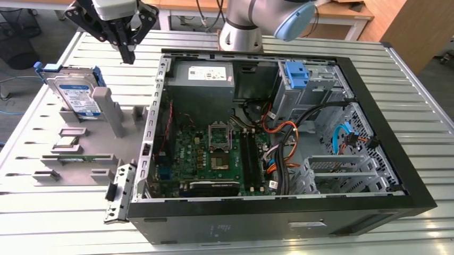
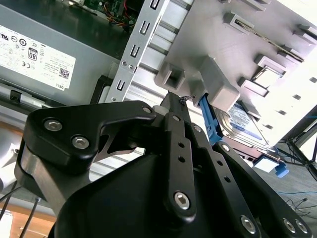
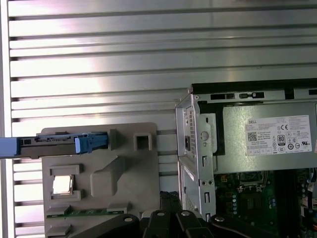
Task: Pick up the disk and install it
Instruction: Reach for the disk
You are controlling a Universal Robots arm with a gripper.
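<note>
One disk (image 1: 74, 95), one grey holder rack (image 1: 117, 143), one open computer case (image 1: 388, 133), one power supply (image 1: 202, 74), one motherboard (image 1: 212, 151), one bare blue bracket (image 1: 296, 74), one gripper (image 1: 127, 57).

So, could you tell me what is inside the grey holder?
The disk stands on edge in a slot of the holder; its lower part is hidden in the slot.

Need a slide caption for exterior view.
Hand hovers between the upright disk in its grey holder and the open computer case, holding nothing.

Probably a robotics lab: slatted metal bench (image 1: 57, 223), opened computer case (image 1: 248, 228), wooden desk (image 1: 347, 16).
</note>
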